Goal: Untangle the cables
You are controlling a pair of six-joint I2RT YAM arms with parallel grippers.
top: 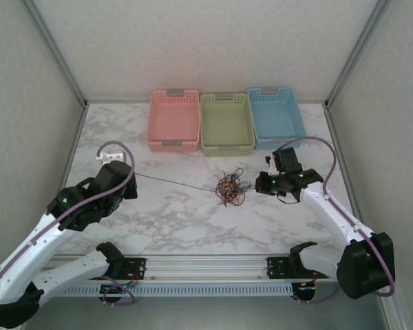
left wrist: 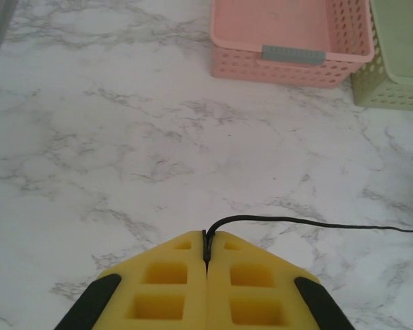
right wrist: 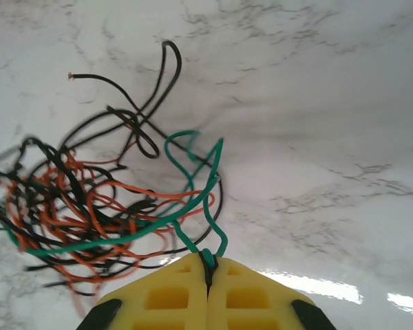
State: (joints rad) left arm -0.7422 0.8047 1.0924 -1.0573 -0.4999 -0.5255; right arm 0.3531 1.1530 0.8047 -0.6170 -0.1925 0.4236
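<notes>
Pinching a black cable [left wrist: 296, 221] tight in my left pincer [left wrist: 206, 240] well left of the tangle [top: 230, 189], I clamp a green cable [right wrist: 179, 135] in my right pincer [right wrist: 208, 265] just right of it.

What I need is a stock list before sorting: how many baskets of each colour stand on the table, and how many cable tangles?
Pink basket: 1
Green basket: 1
Blue basket: 1
Cable tangle: 1
Total: 4
</notes>
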